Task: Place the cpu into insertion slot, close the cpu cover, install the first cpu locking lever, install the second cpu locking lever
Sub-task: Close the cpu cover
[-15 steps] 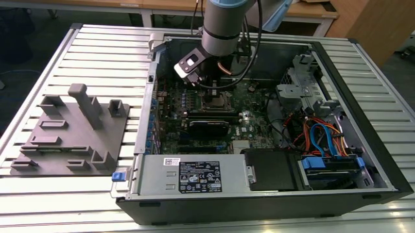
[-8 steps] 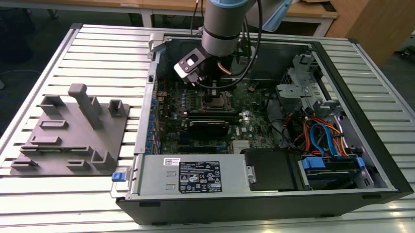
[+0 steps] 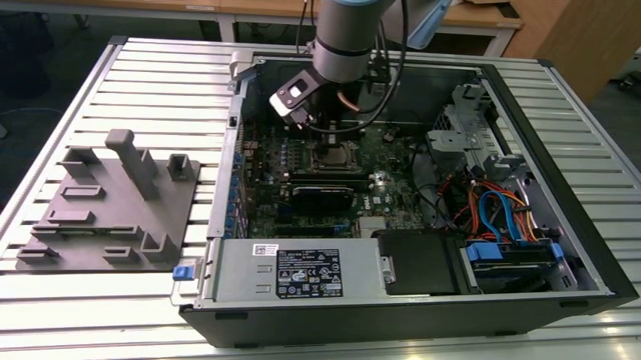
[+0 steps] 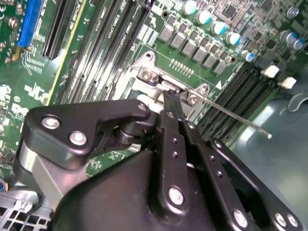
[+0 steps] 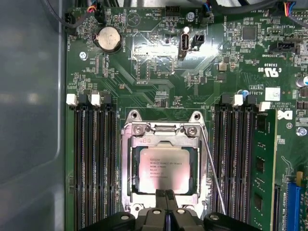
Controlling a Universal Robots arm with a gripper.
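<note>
The cpu (image 5: 163,168), a square chip with a silver-grey top, lies flat in the insertion slot (image 3: 331,155) on the green board. The silver cpu cover (image 5: 128,163) lies closed over it, and its window frames the chip. A thin wire locking lever (image 5: 211,171) runs along one side of the socket; in the second wrist view the lever (image 4: 236,118) stands out at an angle over the board. My gripper (image 5: 166,196) is shut with nothing between its fingers. Its tips (image 4: 169,98) rest at the cover's edge. In the exterior view the gripper (image 3: 318,129) hangs just above the socket.
Black memory slots (image 5: 94,163) flank the socket, and a green module (image 5: 262,163) stands beyond the other slot bank (image 5: 236,159). The open case holds a power supply (image 3: 290,270), a drive cage and cables (image 3: 501,210). A grey fixture block (image 3: 110,202) sits on the table at the exterior view's left.
</note>
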